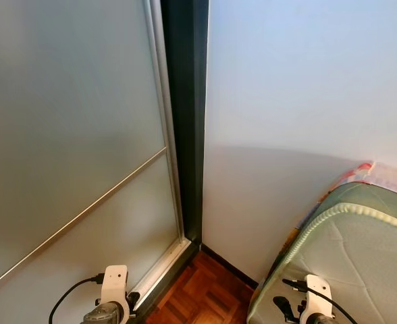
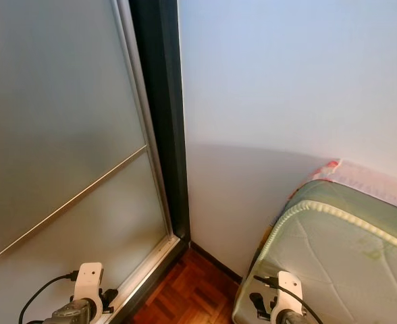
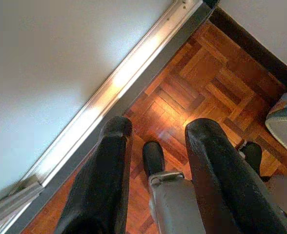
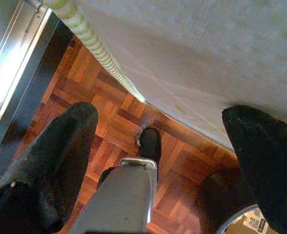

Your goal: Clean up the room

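A frosted sliding door (image 1: 63, 135) with a thin silver rail across it takes up the robot's left side, set in a dark frame (image 1: 185, 115) that runs down to the corner of the room. To its right stands a plain pale wall (image 1: 306, 101), with a dark skirting board (image 1: 229, 266) along its foot. Wood parquet floor (image 1: 202, 297) shows in the corner below. At lower right lies a pale green quilted mattress (image 1: 347, 250) with a piped edge, close to the wall. At the bottom edge the white wrist mounts of the left arm (image 1: 113, 287) and the right arm (image 1: 314, 291) show, each with a black cable.
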{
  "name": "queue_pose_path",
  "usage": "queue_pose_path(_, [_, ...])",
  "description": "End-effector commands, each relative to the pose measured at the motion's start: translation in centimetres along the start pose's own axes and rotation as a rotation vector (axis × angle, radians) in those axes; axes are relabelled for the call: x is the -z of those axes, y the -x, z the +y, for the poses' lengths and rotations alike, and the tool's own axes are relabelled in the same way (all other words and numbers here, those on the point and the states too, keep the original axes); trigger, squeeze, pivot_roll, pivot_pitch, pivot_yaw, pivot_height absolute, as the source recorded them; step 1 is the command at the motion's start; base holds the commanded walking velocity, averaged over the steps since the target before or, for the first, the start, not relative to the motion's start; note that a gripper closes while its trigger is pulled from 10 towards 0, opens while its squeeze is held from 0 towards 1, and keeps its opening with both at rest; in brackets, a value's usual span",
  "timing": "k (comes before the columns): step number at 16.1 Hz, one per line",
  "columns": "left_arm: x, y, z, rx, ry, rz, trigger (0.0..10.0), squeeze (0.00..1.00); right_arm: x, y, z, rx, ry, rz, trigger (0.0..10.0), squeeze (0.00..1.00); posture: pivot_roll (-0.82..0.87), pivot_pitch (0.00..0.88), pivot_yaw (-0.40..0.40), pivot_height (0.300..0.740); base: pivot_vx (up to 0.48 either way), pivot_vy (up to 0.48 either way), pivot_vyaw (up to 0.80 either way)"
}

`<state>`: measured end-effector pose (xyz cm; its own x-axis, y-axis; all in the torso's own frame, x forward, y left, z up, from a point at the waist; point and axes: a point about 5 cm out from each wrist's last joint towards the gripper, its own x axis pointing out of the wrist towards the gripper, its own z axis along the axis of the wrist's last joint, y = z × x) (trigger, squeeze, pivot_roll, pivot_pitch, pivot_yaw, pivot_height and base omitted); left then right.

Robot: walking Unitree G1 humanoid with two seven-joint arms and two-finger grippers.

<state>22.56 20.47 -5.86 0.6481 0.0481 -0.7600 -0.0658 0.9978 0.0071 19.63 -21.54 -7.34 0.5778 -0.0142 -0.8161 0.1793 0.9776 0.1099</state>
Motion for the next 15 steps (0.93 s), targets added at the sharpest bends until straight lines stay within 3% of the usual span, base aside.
queue_pose_path(1, [0.44,0.06,0.21,-0.004,-0.011,0.028,10.0,0.0,-0.54,0.17,-1.08,0.034,-0.019,-0.02,10.0,0.0,0.04,0.0,-0.015,0.74,0.0,0.0,0.0])
queue_pose_path(9, [0.46,0.06,0.21,0.0,-0.006,0.03,10.0,0.0,-0.58,0.17,-1.02,0.03,-0.035,-0.03,10.0,0.0,0.04,0.0,-0.014,0.74,0.0,0.0,0.0])
queue_pose_path(15, [0.44,0.05,0.22,0.001,-0.007,0.034,10.0,0.0,-0.57,0.16,-1.01,0.026,-0.023,-0.02,10.0,0.0,0.03,0.0,-0.013,0.74,-0.254,0.0,0.0])
